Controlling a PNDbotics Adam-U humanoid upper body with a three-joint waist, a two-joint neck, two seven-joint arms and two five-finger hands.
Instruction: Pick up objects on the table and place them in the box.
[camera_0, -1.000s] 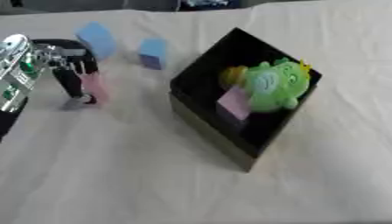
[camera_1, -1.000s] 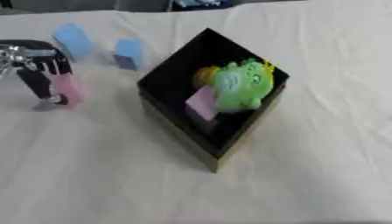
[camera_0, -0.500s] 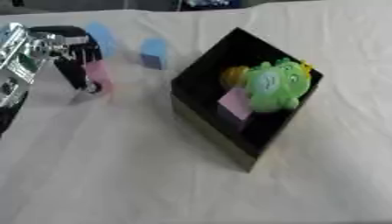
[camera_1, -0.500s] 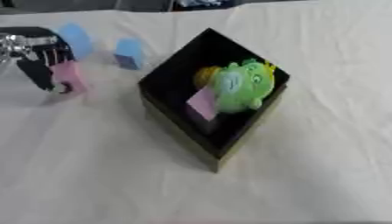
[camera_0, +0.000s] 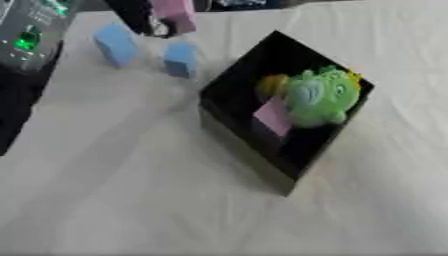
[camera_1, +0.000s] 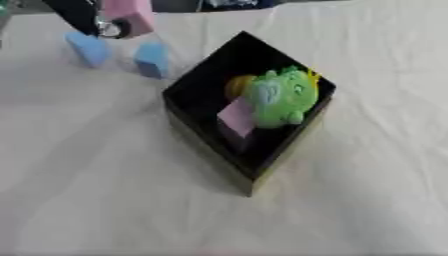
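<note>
My left hand (camera_1: 87, 20) is raised at the top left, its dark fingers curled round a pink block (camera_1: 129, 15) held above the table. Below it two blue blocks lie on the cloth: a larger one (camera_0: 115, 44) and a smaller one (camera_0: 181, 59). The black box (camera_0: 262, 145) stands in the middle, turned corner-on. Inside it sit a green plush toy (camera_0: 320, 96), a pink block (camera_0: 273, 116) and a bit of something orange (camera_0: 269, 85). My right hand shows in neither view.
My left forearm (camera_0: 35, 30), silver with green lights, fills the upper left corner and a dark part runs down the left edge. A cream cloth (camera_0: 131, 200) covers the table, with open room in front and to the right of the box.
My left hand has lifted the pink block off the table and carried it up and toward the box. The view has also shifted.
</note>
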